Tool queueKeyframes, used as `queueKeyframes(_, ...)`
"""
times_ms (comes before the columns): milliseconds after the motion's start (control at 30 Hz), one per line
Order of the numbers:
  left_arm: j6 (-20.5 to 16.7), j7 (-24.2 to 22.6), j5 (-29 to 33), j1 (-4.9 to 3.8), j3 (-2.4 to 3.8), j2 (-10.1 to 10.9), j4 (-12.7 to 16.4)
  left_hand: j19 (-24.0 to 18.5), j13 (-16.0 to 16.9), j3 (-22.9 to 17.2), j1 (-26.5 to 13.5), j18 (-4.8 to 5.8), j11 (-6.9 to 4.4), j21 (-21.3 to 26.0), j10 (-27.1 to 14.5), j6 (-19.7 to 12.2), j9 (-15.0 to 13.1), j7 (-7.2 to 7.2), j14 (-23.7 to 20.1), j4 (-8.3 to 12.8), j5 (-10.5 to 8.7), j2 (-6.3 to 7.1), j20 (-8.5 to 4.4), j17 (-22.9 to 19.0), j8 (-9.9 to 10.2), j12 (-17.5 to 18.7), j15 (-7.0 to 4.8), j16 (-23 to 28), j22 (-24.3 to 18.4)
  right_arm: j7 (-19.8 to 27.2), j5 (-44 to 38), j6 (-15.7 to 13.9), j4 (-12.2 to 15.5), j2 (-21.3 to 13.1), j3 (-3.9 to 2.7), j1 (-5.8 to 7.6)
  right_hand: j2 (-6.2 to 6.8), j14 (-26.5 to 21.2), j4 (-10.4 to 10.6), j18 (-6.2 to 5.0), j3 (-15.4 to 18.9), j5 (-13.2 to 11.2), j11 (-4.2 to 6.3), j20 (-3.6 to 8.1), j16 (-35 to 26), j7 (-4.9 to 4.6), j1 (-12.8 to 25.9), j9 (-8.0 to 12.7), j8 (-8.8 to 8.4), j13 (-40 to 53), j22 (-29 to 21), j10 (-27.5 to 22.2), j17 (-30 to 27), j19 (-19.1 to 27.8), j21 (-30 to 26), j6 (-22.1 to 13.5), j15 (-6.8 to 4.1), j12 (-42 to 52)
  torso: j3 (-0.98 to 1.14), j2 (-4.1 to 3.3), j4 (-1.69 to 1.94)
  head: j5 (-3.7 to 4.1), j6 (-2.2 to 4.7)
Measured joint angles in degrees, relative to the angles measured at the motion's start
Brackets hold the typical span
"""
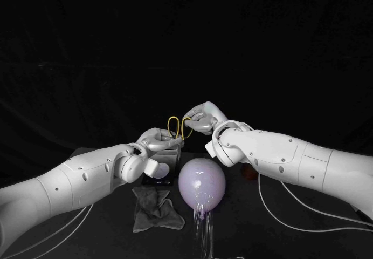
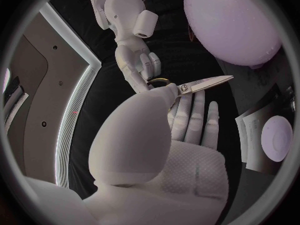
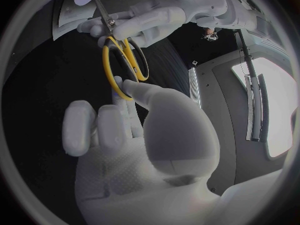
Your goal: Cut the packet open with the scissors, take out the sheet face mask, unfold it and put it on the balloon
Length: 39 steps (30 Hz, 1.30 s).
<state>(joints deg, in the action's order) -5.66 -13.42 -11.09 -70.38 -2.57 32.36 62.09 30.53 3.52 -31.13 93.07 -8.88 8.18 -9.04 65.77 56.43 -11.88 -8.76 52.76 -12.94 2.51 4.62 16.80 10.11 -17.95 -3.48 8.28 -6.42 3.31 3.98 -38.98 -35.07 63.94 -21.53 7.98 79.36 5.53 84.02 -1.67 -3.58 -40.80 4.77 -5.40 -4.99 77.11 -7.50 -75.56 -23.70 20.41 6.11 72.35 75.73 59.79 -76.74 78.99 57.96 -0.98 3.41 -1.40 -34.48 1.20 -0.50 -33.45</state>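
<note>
We are starting right at the fingers (image 3: 145, 21) of the left hand (image 1: 159, 141): they are pinching the scissors (image 1: 179, 128) close to the pivot, and the blades are pointing away past the knuckles. The yellow loops are sticking up between the two hands, off the worktop (image 1: 244, 240). One fingertip (image 3: 139, 94) of the right hand (image 1: 204, 117) is touching the rim of a loop, while its neighbours are lying bent beside it. The right hand is closed on that loop, so we are calling it a grip. The two hands are meeting above the far end of the balloon (image 1: 202, 182), which is lying pale and lilac on the worktop between the arms. In the left wrist view we are seeing the packet (image 2: 251, 129) lying flat near the balloon, apart from both hands, with a pale round mark on it. Just beside the balloon, on the left arm's side, a crumpled grey cloth (image 1: 156, 208) is lying.
</note>
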Motion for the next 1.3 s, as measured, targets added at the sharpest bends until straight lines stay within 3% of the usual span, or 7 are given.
queueKeyframes(167, -0.35, -0.26, 0.66, 0.04, -0.04, 0.02, -0.09, 1.29, 0.0, -5.12, -4.57, 0.02, 0.19, -0.23, 0.81, -0.59, 0.0, 0.03, 0.3, 2.92, 0.0, 1.09, 0.01, -0.18, -1.81, 0.0, 0.11, 0.44, 0.15, -0.12, -0.12, 2.39, -0.58, -0.28, 0.04, 0.02, 1.21, -0.37, 0.18, -1.71, 2.05, 0.54, 0.6, -1.15, -0.87, -1.79, 2.44, 0.08, -2.42, -1.59, -6.88, -4.57, -1.7, 5.77, -5.03, -4.5, 1.42, 0.08, -0.02, 0.01, -0.01, -0.16, 0.09)
queueKeyframes(300, -0.7, -0.46, 1.09, 0.04, -0.04, 0.13, -0.39, 2.67, 0.0, -6.47, -5.73, 0.02, 0.0, -0.85, 1.01, -0.91, 0.0, -0.27, 0.39, 4.25, 0.0, 1.05, 0.0, -0.18, -2.47, 0.05, 0.02, 0.44, 0.3, 0.16, -0.26, 4.35, -1.01, -0.79, 0.18, -0.03, 3.31, -11.97, 0.41, -5.6, 4.27, -1.12, -2.03, -3.17, -15.45, -4.34, 4.49, 1.24, -5.89, -2.54, -25.87, -12.48, -24.31, 23.36, -21.33, -8.62, 4.04, 0.08, -0.03, 0.03, -0.02, -0.35, 0.15)
queueKeyframes(567, -0.85, -0.65, 0.86, 0.05, -0.04, 0.62, -1.36, 7.0, 0.0, -8.59, -8.42, 0.04, -0.27, -2.48, 1.33, -1.6, -0.01, -0.75, 1.03, 6.05, 0.0, 0.74, -0.06, -0.18, -3.7, 0.16, -0.21, 0.66, 0.81, 3.19, -0.28, 6.76, -0.81, -3.24, 0.39, -0.26, 4.8, -34.53, 0.29, -5.89, 8.91, -1.07, -4.93, -7.13, -41.69, -4.59, 4.46, 2.73, -9.62, -2.53, -39.47, -18.44, -38.45, 39.87, -43.56, -11.79, 8.26, 0.07, -0.03, 0.04, -0.01, -0.69, 0.35)
queueKeyframes(733, -0.46, -0.39, -0.54, 0.05, -0.04, 1.13, -1.88, 10.61, 0.06, -9.31, -9.48, 0.06, -0.42, -4.11, 1.84, -1.94, -3.0, -0.87, 1.72, 6.78, 0.0, 0.6, -0.14, -0.14, -4.14, 0.2, -0.49, 0.66, 1.37, 6.09, -0.15, 7.54, -0.53, -5.57, 0.48, -0.26, 4.59, -38.92, 0.77, -5.61, 15.02, -1.38, -6.35, -10.57, -51.23, -3.96, 4.25, 3.58, -11.26, -2.53, -48.22, -20.75, -43.53, 42.37, -55.96, -13.15, 10.81, 0.08, 0.01, 0.08, -0.01, -1.13, 0.51)
queueKeyframes(1000, 2.03, 1.38, -4.26, -0.1, -0.04, 1.57, -3.34, 14.99, 0.07, -9.19, -11.08, 0.04, -0.18, -7.32, 2.68, -2.71, -3.02, -1.3, 3.3, 8.94, 0.0, -0.08, -0.75, 0.36, -5.1, 0.11, -0.79, 0.14, 2.59, 9.94, -0.67, 7.98, 1.14, -10.79, 0.59, -0.17, 0.81, -33.54, -0.8, -6.52, 16.42, -1.38, -5.3, -10.5, -54.91, -4.6, 0.26, 4.32, -10.89, -2.47, -53.16, -18.37, -46.18, 34.64, -60.4, -9.41, 9.67, 0.68, 0.12, 0.15, -0.04, -2.28, 0.62)
queueKeyframes(1167, 4.38, 3.24, -6.91, -0.96, -0.07, 1.54, -4.69, 18.27, 0.1, -7.94, -11.84, -1.11, -0.49, -10.65, 3.34, -2.96, -3.03, -1.44, 9.04, 10.19, 0.25, -0.68, -2.1, 1.96, -5.49, -0.02, -2.24, -3.21, 4.21, 11.29, -3.69, 8.01, 5.19, -14.22, 0.61, 0.82, 0.44, -17.75, -3.17, -6.51, 13.9, 0.47, -2.92, -5.24, -50.76, -4.12, -2.21, 4.87, -10.45, -2.48, -48.83, -13.91, -44.29, 20.96, -51.05, -5.32, 5.22, 0.96, 0.3, 0.16, -0.08, -3.2, 0.57)
queueKeyframes(1300, 6.7, 5.19, -8.93, -1.98, -0.09, 1.36, -5.76, 18.66, 0.12, -7.6, -12.0, -1.11, -0.61, -11.81, 3.47, -3.03, -3.04, -1.37, 9.83, 10.53, 0.26, -0.84, -2.5, 2.38, -5.52, -0.02, -2.62, -3.66, 4.82, 11.59, -10.03, 8.35, 9.74, -16.22, 0.49, 2.19, 0.6, -1.38, -4.26, -6.06, 12.17, 2.54, -0.81, -1.48, -37.11, -2.77, -2.12, 5.64, -10.52, -2.48, -35.13, -10.38, -36.29, 9.83, -33.61, -2.7, 1.68, 0.87, 0.49, 0.16, -0.12, -3.73, 0.38)
